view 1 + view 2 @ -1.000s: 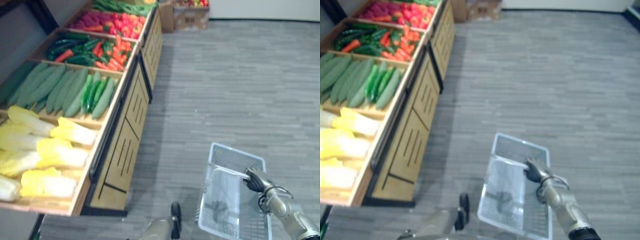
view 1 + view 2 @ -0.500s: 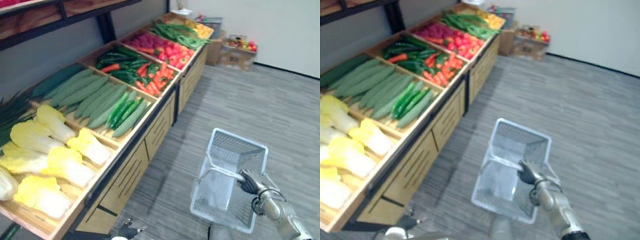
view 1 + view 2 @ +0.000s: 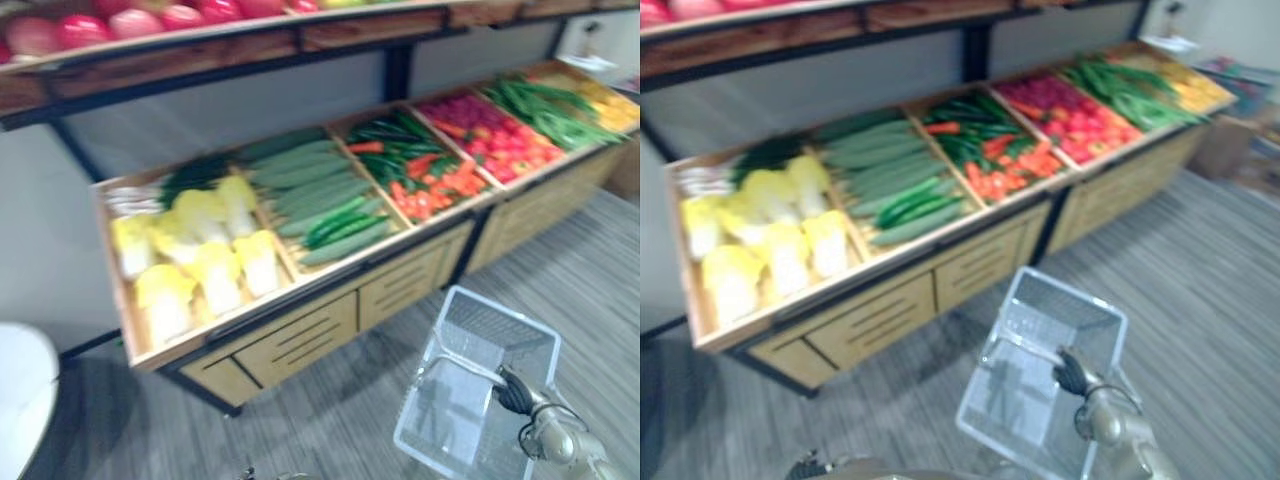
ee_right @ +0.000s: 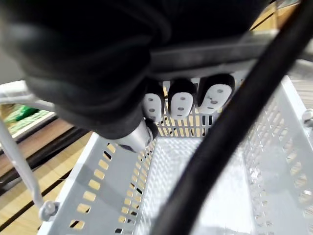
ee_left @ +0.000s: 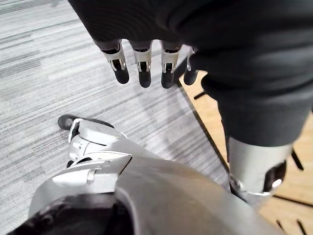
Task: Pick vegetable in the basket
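One basket [image 3: 497, 333], two robot hands, one stand [image 3: 330, 325] with six bins in a row.

The basket is a white mesh box. It hangs over the floor [image 3: 340, 420] in front of the stand, apart from it. Its long axis points away from us, and its open mouth faces up. Its single wire handle [image 3: 455, 365] spans the short axis. The right robot hand [image 3: 515, 392] has its fingers curled round this handle and carries the basket by it.

The left robot hand [image 5: 143, 61] hangs above the floor, just beside the stand's wooden base. Its fingers are straight and grasp nothing.

The vegetables lie in the bins, well apart from the basket. From our left we see:
- Cabbages [image 3: 215, 265]: some seven yellow heads, though blur prevents a firm count. Their long axes run from front to back.
- Cucumbers [image 3: 310, 185]: too many to count. They lie parallel, with their long axes running from left to right.
- Peppers [image 3: 420, 170]: green and red-orange, mixed.
- Red vegetables [image 3: 490, 130]: in a heap.
- Beans [image 3: 545, 100]: long and green, lying front to back.
- Yellow produce: at the far right end.

One shelf [image 3: 200, 45] above the bins carries round red fruit [image 3: 130, 22].
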